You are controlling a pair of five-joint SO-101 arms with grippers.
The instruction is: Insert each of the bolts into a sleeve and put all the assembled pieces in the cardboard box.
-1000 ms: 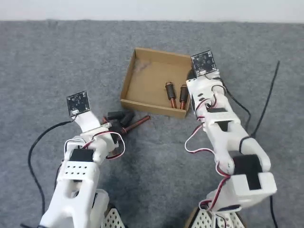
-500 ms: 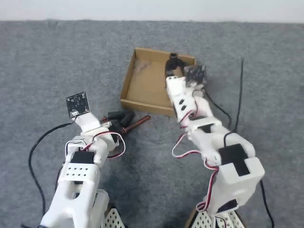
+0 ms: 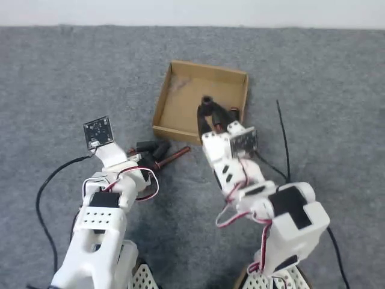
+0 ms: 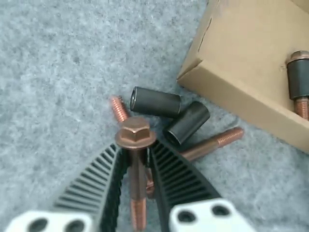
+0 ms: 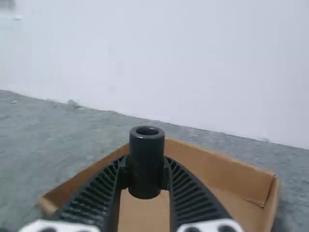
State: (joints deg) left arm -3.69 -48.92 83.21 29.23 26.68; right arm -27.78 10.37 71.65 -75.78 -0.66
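Left wrist view: the left end effector was pinching a bolt by its shank, with the hex head outward past the fingertips. Beyond it on the table lay a loose sleeve, a second sleeve close beside it and a spare bolt, all near the box.

In the right wrist view, the right end effector was pinching a held sleeve bore-up over the box.

Probable faults:
- The threaded end pointed back toward the wrist, so mating would probably call for reorientation.
- An off-axis approach could jam the thread at the bore rim.
- A smooth shank could twist between the ribbed fingers.
- Early release would drop an empty sleeve into the box.

The bolts were copper-coloured, with flanged heads. The sleeves were matte black tubes.
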